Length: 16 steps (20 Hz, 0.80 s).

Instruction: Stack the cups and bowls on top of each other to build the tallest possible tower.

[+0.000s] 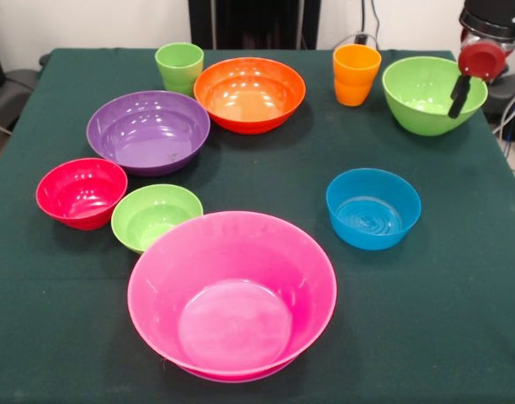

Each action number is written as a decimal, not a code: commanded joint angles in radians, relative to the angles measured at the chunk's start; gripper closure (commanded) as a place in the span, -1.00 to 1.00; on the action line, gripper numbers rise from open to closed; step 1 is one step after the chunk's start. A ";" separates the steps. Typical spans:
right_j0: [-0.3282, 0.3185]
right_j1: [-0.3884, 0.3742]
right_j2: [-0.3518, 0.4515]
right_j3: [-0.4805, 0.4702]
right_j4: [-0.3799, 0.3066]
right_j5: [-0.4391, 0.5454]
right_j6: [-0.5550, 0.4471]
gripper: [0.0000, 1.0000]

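The huge pink bowl [232,295] stands nearest the camera with nothing inside it. One large purple bowl [148,130] sits at mid left; a second purple bowl does not show. The large orange bowl [249,93] and the large lime green bowl [417,88] stand at the far side. The small red bowl [81,192], small lime green bowl [155,216] and small blue bowl [373,208] stand apart. The light green cup [179,67] and the orange cup [356,74] stand upright at the back. No nested tower shows. My gripper [457,105] hangs over the large lime green bowl's right rim.
A dark green cloth [459,303] covers the table. The red and black arm [485,42] comes in at the top right corner. Cables lie off the table's right edge.
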 commanded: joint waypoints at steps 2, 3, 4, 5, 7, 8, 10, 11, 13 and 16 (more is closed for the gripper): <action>-0.033 0.018 0.180 0.091 0.024 -0.064 0.093 -1.00; -0.032 0.020 0.180 0.088 0.023 -0.063 0.095 -1.00; -0.030 0.021 0.179 0.085 0.022 -0.062 0.097 -1.00; -0.019 0.025 0.172 0.081 0.023 -0.054 0.109 -1.00; -0.013 0.031 0.166 0.075 0.021 -0.049 0.115 -1.00; -0.013 0.034 0.165 0.073 0.020 -0.051 0.114 -1.00; -0.012 0.045 0.162 0.068 0.022 -0.063 0.122 -1.00; -0.015 0.044 0.162 0.072 0.023 -0.068 0.121 -1.00; -0.015 0.049 0.155 0.068 0.021 -0.065 0.122 -1.00; -0.023 0.047 0.152 0.074 0.019 -0.073 0.117 -1.00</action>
